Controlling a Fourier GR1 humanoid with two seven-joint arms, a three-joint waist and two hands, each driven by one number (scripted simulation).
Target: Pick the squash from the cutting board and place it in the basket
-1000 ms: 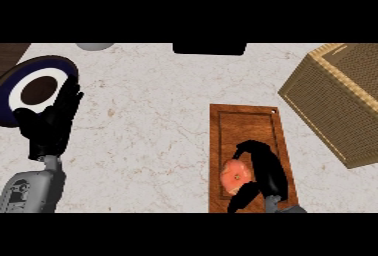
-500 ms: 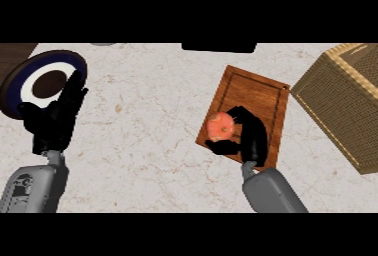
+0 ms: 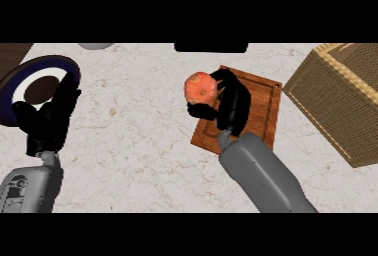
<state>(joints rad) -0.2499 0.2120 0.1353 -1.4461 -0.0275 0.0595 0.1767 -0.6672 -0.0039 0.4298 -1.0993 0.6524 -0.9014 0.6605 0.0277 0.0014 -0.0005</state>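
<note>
The orange-red squash is held in my right hand, whose black fingers and thumb curl round its right side. It hangs over the left edge of the wooden cutting board. The woven basket stands at the right edge of the view, well apart from the squash. My left hand rests open at the left, fingers up, over the rim of a dark blue plate.
The marble counter runs between both arms. A black object sits at the top middle, a grey round thing at the top left, and a brown wooden surface fills the top left corner.
My right hand has carried the squash up and left, from over the board's middle to over its left edge. The board has turned and shifted up, while the basket stays in place. The left hand stays put.
</note>
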